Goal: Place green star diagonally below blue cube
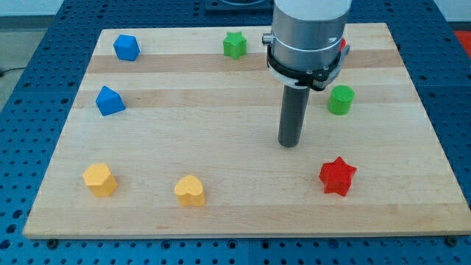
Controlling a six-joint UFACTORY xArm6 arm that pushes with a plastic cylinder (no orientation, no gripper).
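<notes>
Green star [235,45] sits near the board's [221,110] top edge, up and to the view's left of my tip [288,144] — which holds nothing and touches no block. Blue cube [126,47] lies farther left along that edge; a green cylinder [341,99] stands just right — a red star [338,176] below-right.

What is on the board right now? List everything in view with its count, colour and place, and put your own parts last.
board: 1, light wood, fills the view
blue cube: 1, blue, top left
blue block: 1, blue, left side, below the cube
green star: 1, green, top centre
green cylinder: 1, green, right of my tip
red star: 1, red, bottom right
red block: 1, red, mostly hidden behind the arm
yellow blocks: 2, yellow, bottom left
my tip: 1, dark, centre right, touching no block
</notes>
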